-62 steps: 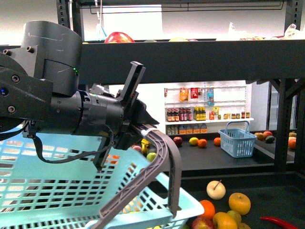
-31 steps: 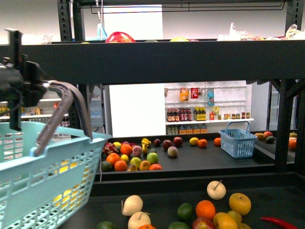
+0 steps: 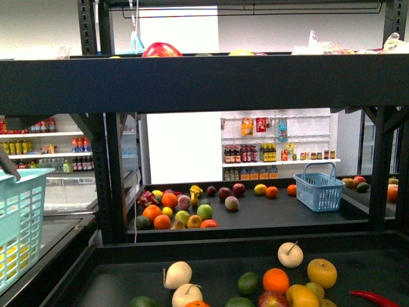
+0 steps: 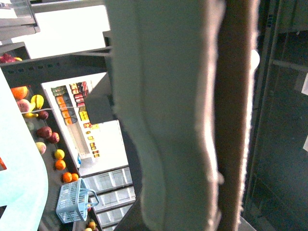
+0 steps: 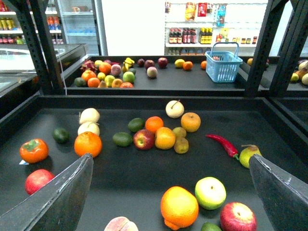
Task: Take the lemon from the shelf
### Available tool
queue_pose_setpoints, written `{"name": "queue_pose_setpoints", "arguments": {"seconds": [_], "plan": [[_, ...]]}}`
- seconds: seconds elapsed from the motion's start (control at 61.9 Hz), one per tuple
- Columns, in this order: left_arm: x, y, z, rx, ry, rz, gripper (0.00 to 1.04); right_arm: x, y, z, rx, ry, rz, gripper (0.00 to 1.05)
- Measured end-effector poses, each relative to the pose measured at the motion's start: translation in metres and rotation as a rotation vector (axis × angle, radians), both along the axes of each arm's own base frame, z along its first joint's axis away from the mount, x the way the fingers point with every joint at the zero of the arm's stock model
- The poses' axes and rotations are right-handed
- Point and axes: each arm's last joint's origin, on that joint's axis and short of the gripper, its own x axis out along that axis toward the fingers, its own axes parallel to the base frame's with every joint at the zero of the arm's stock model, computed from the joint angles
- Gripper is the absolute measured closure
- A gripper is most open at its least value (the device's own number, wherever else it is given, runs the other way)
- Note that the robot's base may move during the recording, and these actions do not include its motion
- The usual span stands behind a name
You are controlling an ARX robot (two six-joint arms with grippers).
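Observation:
The lemon [image 5: 165, 137], yellow and rounded-oval, lies on the black tier of the shelf [image 5: 120, 185] among a red apple, an orange [image 5: 154, 123] and a golden apple-shaped fruit [image 5: 190, 121]. The front view shows the lemon [image 3: 301, 296] low at the right. My right gripper [image 5: 168, 202] hangs open above the tier's near part, well short of the lemon, its fingers [image 5: 53, 199] spread wide. The pale blue basket [image 3: 18, 224] shows at the far left of the front view. My left gripper is shut on the basket's handle [image 4: 168, 120], which fills the left wrist view and hides the fingers.
Between the right fingers lie an orange fruit with a nub [image 5: 179, 207], a green-white apple [image 5: 210, 192] and a red apple [image 5: 238, 217]. A red chilli [image 5: 222, 144] and a pear lie right. A rear tier holds more fruit and a blue basket [image 3: 318, 185]. An upper tier's edge [image 3: 204, 83] spans overhead.
The left arm and the pale blue basket have swung left out of the front view. Only the basket's corner stays at the left edge, and the fruit tiers now show.

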Motion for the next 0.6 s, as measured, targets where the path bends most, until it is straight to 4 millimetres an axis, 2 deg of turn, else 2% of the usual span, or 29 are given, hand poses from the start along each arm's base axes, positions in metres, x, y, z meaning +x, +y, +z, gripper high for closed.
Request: {"name": "queue_pose_setpoints", "arguments": {"seconds": [0.275, 0.598], "plan": [[-0.004, 0.043, -0.037, 0.001, 0.040, 0.006, 0.98, 0.000, 0.000, 0.000, 0.000, 0.000, 0.000, 0.07], [-0.003, 0.072, -0.062, 0.011, 0.063, -0.003, 0.98, 0.000, 0.000, 0.000, 0.000, 0.000, 0.000, 0.07]]}}
